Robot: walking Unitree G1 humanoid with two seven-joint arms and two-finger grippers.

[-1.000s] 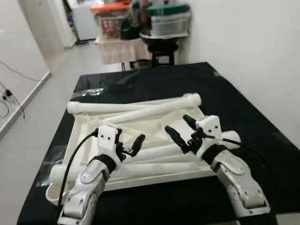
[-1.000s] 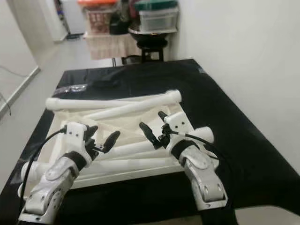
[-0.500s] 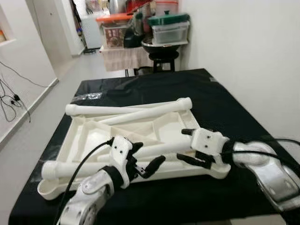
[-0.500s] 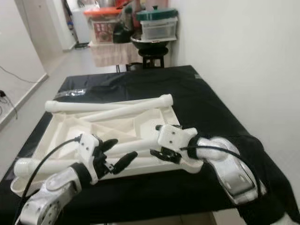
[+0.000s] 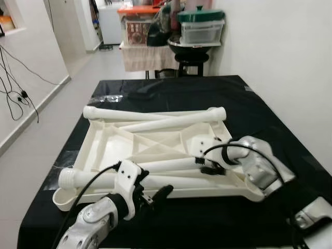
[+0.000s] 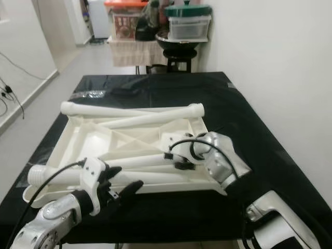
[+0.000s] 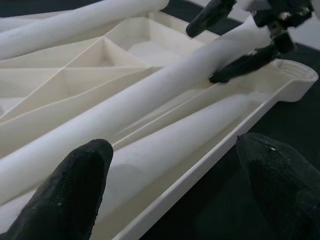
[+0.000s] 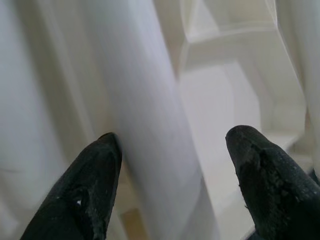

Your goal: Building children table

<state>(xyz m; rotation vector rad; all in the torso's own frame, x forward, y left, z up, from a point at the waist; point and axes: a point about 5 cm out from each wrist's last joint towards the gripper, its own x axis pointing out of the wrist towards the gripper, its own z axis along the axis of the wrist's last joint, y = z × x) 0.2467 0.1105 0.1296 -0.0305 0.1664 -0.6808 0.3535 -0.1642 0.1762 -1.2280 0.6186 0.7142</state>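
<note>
Right hand (image 5: 210, 165) now astride table leg (image 5: 171, 165), fingers spread

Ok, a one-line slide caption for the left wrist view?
Right end effector straddles a white table leg lying in the upturned tabletop.

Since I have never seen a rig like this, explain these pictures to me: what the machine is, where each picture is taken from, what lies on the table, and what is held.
This is a humanoid robot with two silver arms ending in black two-fingered grippers. Two pictures come from cameras in its head, looking down; two come from cameras on its wrists, looking along the fingers.

On the black table lies a white plastic tabletop, upside down, with four loose white legs resting on it.

The right gripper reaches in with its fingers open on either side of one leg, not yet clamped. The left gripper hovers open at the tabletop's near edge, holding nothing.
</note>
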